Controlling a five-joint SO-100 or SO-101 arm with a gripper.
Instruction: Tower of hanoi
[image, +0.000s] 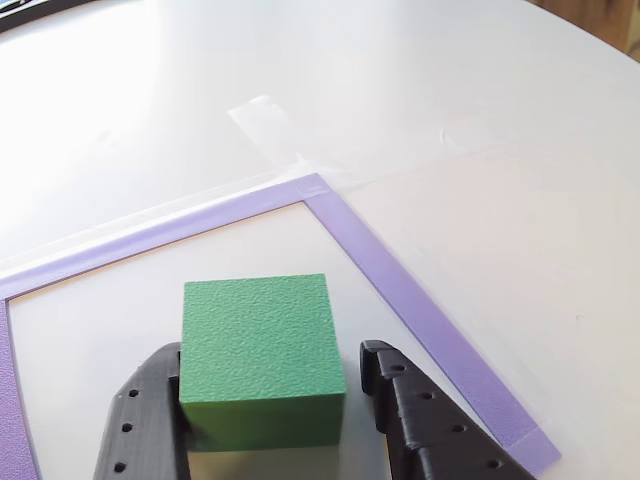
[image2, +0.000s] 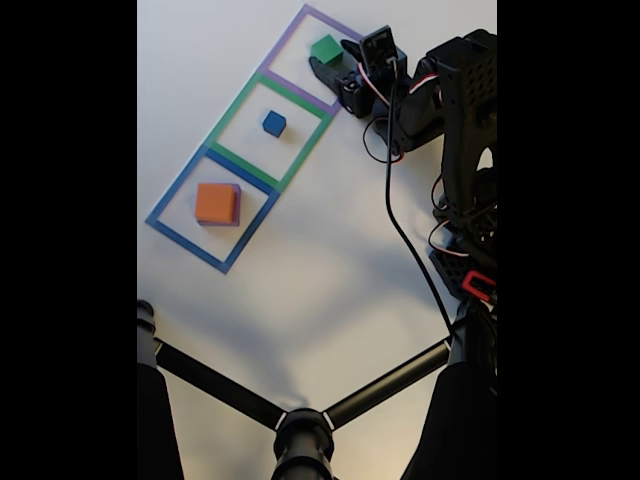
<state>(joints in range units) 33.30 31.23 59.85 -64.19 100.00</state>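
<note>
A green cube (image: 258, 350) rests on the white table inside a square of purple tape (image: 400, 285). My gripper (image: 270, 352) is open with its black fingers on either side of the cube. The left finger (image: 150, 410) is against the cube's side, while a small gap separates the right finger (image: 400, 400) from it. In the fixed view the gripper (image2: 328, 55) straddles the green cube (image2: 325, 49) in the top square. A small blue cube (image2: 274, 123) sits in the green-taped middle square. An orange block (image2: 216, 203) lies on a purple one in the blue-taped square.
The three taped squares (image2: 245, 165) run in a diagonal row across the white table. The black arm and its cables (image2: 440, 110) stand to the right of them. A black tripod (image2: 300, 430) crosses the bottom of the fixed view.
</note>
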